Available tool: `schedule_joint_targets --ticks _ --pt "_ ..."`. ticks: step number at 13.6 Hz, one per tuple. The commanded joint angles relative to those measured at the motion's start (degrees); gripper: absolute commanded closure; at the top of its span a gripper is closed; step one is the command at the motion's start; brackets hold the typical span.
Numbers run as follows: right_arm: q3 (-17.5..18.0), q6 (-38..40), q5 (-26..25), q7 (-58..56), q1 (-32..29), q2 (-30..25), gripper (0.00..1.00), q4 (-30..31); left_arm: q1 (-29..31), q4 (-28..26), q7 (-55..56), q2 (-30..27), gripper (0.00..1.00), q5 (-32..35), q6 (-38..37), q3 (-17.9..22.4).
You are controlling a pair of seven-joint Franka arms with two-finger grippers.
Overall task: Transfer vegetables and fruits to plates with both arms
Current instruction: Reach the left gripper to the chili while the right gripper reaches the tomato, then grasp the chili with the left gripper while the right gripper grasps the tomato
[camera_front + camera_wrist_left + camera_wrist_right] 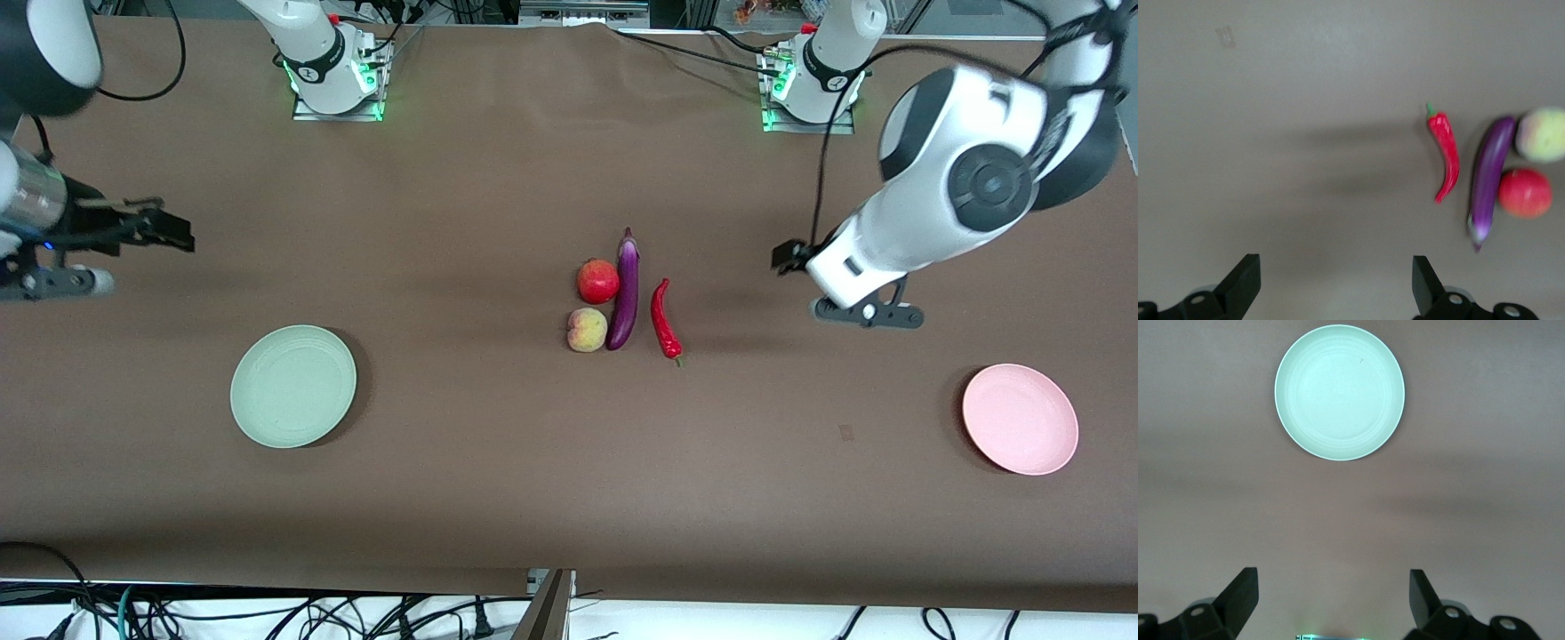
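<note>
Brown table (498,462) across the front view: eggplant (626,290) mid-table, pomegranate (598,281) and peach (587,330) touching it on the right arm's side, chili pepper (664,318) just apart on the left arm's side. Mint plate (293,386) toward the right arm's end, pink plate (1021,419) toward the left arm's end, both nearer the front edge. Left gripper (791,258) and right gripper (164,229) up over bare table.

Left wrist view: left gripper (1335,280) spread, nothing between the fingers; all four foods visible, no plate.

Right wrist view: right gripper (1333,595) spread, holding nothing; only the mint plate.
</note>
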State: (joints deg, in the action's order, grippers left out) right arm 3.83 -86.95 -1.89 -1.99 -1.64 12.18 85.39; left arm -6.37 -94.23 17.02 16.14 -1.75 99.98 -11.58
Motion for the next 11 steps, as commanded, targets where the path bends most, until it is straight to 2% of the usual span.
schedule_joint_targets --ticks 1,6,7,9,11 --pt "0.39 0.12 0.83 1.46 1.02 1.70 0.00 -1.63 -3.81 0.89 11.33 6.17 0.00 -0.62 7.21 0.15" --pt "0.48 -4.44 5.21 4.17 5.23 7.23 0.00 -1.98 -8.83 0.36 22.33 16.81 0.00 -0.09 22.34 0.33" --pt "0.48 -5.67 7.40 6.63 5.94 8.29 0.00 -1.98 -10.05 0.19 23.40 18.13 0.00 0.61 24.01 0.42" --pt "0.48 -8.39 13.28 10.07 7.69 11.36 0.00 -1.98 -11.20 0.19 25.16 21.11 0.00 6.12 25.95 0.24" --pt "0.48 -11.03 17.86 13.57 10.94 14.09 0.00 -1.98 -13.22 0.10 26.48 23.67 0.00 7.03 29.20 0.24"
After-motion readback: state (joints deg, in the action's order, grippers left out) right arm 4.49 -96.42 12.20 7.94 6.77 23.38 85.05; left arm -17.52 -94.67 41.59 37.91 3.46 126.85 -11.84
